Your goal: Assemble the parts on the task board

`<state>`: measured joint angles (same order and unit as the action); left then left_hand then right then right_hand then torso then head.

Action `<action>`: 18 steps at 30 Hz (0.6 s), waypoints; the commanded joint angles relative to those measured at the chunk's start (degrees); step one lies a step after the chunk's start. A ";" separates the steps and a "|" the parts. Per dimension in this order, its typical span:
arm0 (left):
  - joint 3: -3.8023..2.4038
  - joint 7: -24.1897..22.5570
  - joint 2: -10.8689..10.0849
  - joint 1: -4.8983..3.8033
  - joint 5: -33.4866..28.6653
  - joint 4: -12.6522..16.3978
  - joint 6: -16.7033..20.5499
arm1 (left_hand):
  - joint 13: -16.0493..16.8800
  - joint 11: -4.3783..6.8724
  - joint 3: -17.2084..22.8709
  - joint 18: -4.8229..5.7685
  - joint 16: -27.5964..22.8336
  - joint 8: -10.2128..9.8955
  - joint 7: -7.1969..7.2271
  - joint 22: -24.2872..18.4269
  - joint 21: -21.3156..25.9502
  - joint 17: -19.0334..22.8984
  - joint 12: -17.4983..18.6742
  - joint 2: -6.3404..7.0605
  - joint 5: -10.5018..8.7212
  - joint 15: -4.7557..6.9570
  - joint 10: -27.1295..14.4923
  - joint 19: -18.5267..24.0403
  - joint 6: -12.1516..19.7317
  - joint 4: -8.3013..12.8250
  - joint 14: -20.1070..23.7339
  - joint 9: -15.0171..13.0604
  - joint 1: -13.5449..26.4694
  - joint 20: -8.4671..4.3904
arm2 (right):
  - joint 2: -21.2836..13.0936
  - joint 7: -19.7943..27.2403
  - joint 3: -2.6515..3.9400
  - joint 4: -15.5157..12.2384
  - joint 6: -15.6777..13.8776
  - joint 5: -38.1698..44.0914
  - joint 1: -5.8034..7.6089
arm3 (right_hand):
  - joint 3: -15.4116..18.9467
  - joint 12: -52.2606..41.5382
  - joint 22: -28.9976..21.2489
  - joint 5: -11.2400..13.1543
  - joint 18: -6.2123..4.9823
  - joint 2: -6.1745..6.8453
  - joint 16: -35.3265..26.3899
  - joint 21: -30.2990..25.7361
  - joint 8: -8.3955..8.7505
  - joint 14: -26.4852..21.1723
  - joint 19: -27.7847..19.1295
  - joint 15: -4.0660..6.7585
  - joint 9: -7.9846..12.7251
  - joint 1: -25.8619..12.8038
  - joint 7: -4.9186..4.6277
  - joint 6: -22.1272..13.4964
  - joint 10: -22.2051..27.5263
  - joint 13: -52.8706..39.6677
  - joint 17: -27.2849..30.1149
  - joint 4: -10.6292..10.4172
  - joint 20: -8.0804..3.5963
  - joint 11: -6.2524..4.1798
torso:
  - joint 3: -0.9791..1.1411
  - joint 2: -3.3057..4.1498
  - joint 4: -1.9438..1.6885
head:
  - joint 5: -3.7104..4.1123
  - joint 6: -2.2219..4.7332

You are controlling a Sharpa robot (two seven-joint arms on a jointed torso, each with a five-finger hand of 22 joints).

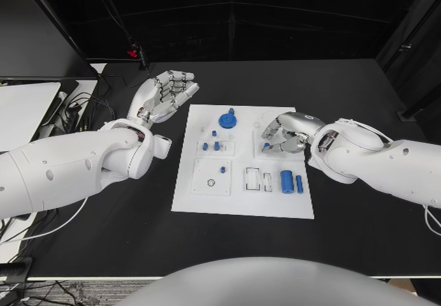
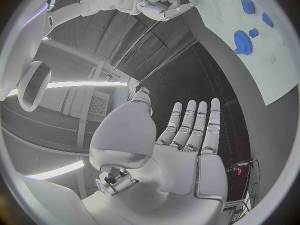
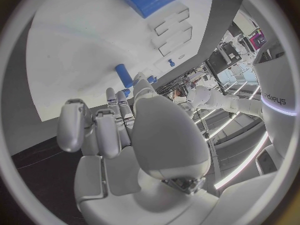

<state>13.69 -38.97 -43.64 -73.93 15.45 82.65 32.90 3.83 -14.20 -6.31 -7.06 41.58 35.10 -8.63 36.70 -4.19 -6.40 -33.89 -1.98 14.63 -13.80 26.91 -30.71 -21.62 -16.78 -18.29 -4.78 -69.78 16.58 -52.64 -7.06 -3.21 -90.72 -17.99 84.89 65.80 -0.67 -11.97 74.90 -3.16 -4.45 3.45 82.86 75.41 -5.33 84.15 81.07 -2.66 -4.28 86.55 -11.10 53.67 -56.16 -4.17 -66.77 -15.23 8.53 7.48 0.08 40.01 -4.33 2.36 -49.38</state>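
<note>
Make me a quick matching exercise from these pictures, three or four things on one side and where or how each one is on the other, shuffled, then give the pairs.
Things:
1. left hand
2. right hand
3. blue gear
4. blue cylinder

States:
A. lying near the task board's right edge
B. over the black table, beside the board, fingers apart
C. near the board's far end
D. over the board, fingers curled by a small blue part

Pairs: 1-B, 2-D, 3-C, 4-A

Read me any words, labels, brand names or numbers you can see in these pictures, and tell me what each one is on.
"dexsys", roughly, in dark letters on a white robot body at the edge of the right wrist view; the word is upside down, so the reading is uncertain.
The task board, its blue parts, the left hand and the right hand carry no readable text.
</note>
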 commanded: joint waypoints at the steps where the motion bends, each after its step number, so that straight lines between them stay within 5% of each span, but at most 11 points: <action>1: -0.05 -7.03 0.04 -0.07 -0.06 0.04 0.00 | -0.07 -0.02 -0.33 0.54 0.21 0.25 -7.96 -0.07 -0.27 0.06 -0.27 -0.41 -0.06 0.08 -0.35 -0.21 0.37 0.05 0.15 0.08 0.00 -0.03 | 0.37 -1.75 0.02 0.14 2.74 1.69 0.06 | -0.39 -0.56 3.20 0.40 0.08 -0.43 0.10 -0.11 -0.46 1.75 -0.09 0.25 -0.06 0.54 0.20 0.80 -1.09 0.02 -0.02 0.22 0.02 -0.25 | 0.06 -0.02 -0.04 | 0.05 -0.01; 9: -0.05 -6.97 0.02 -0.07 -0.06 0.01 0.07 | -0.07 -0.02 -0.33 0.54 0.21 0.25 -7.96 -0.07 -0.27 0.06 -0.27 -0.41 -0.06 0.08 -0.35 -0.21 0.37 0.05 0.15 0.08 0.00 -0.03 | 1.19 -2.38 0.02 0.35 3.97 2.19 0.00 | -0.91 -1.42 3.26 0.39 0.09 -1.25 0.08 -0.06 -0.95 1.79 -0.04 0.97 -0.09 1.57 1.06 2.66 -3.93 0.32 0.01 0.62 -0.61 -1.12 | 0.01 -0.02 0.02 | 0.00 -0.03; 18: -0.05 -6.92 0.03 -0.07 -0.06 -0.01 0.03 | -0.07 -0.02 -0.36 0.53 0.30 0.31 -7.96 -0.11 -0.28 0.16 -0.33 -0.55 0.03 0.08 -0.37 -0.23 0.37 0.06 0.14 0.13 -0.08 -0.03 | 1.51 -3.76 0.02 0.21 4.02 3.76 -0.08 | -4.17 -1.55 3.31 0.38 0.06 -4.16 0.11 -0.06 -3.18 1.90 0.02 2.66 -0.82 6.57 3.26 8.25 -9.33 0.63 -0.22 1.88 -2.02 -3.22 | 0.02 -0.01 0.02 | -0.06 -0.04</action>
<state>13.69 -38.97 -43.60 -73.93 15.44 82.60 32.90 3.84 -14.20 -6.31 -7.06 41.58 35.10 -8.63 36.64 -4.19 -6.29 -33.89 -1.98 14.63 -13.81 26.91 -30.71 -21.62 -16.78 -18.29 -4.70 -69.78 16.58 -51.17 -9.61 -3.21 -90.37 -14.64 87.03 65.68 -4.41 -13.29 74.90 -2.95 -4.44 -0.47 82.86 75.41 -8.25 83.98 81.19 -0.34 -4.98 92.35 -8.10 61.33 -64.80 -3.44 -67.09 -13.45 6.92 4.58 0.10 39.98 -4.33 2.33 -49.41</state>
